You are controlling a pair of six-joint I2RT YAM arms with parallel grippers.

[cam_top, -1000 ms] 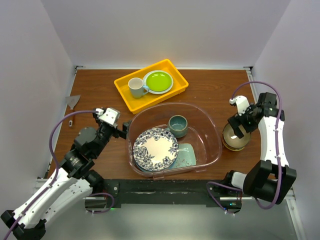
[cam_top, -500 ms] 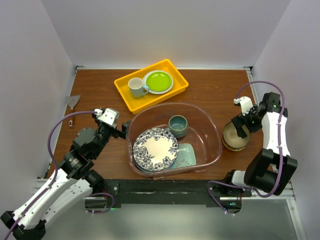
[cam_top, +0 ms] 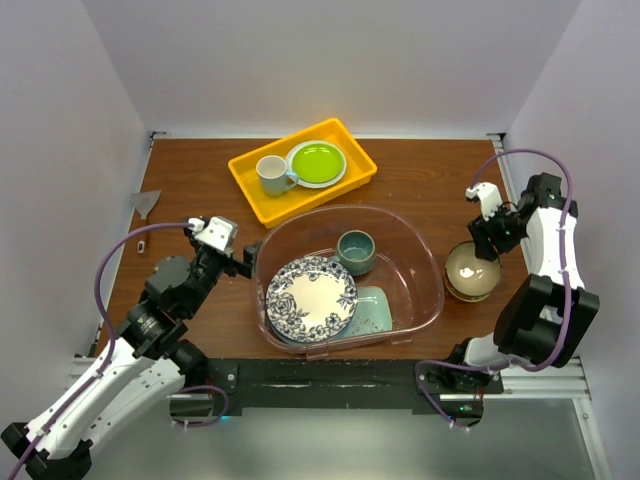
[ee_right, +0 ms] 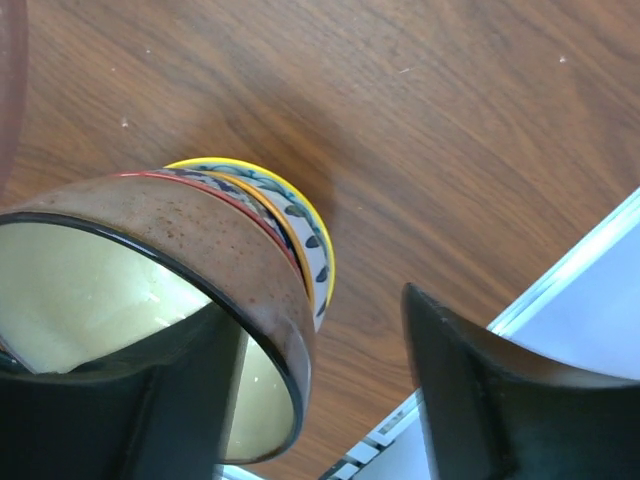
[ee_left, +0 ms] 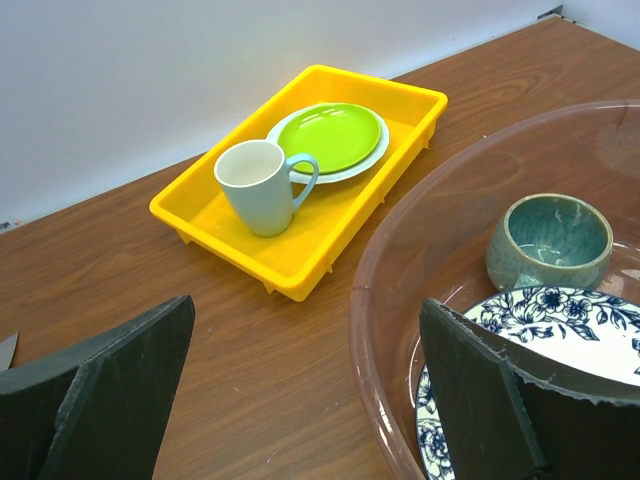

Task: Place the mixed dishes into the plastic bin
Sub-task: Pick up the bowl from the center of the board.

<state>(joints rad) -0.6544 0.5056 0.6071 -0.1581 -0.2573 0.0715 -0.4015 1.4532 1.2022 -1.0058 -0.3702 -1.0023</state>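
The plastic bin (cam_top: 345,212) sits mid-table and holds a blue-floral plate (cam_top: 311,296), a mint-green tray (cam_top: 378,310) under it and a dark teal mug (cam_top: 356,251). Right of the bin, a tan bowl (cam_top: 472,270) is nested in a red-patterned bowl (ee_right: 305,245). My right gripper (cam_top: 487,236) is at the tan bowl's (ee_right: 180,230) far rim, with one finger inside and the other outside and clear of the wall. In the right wrist view that gripper (ee_right: 315,320) is open. My left gripper (ee_left: 305,310) is open and hangs well above the bin's left rim (ee_left: 365,330).
A yellow tray (cam_top: 250,185) at the back holds a white mug (cam_top: 270,175) and a lime-green plate (cam_top: 316,162). A spatula with a grey blade (cam_top: 148,201) lies at the left edge. The stacked bowls stand close to the table's right edge, with side walls beyond.
My right gripper has pulled back from over the tan bowl to its far rim, leaving more of the bowl in view, and its jaws have narrowed. The left arm has not moved.
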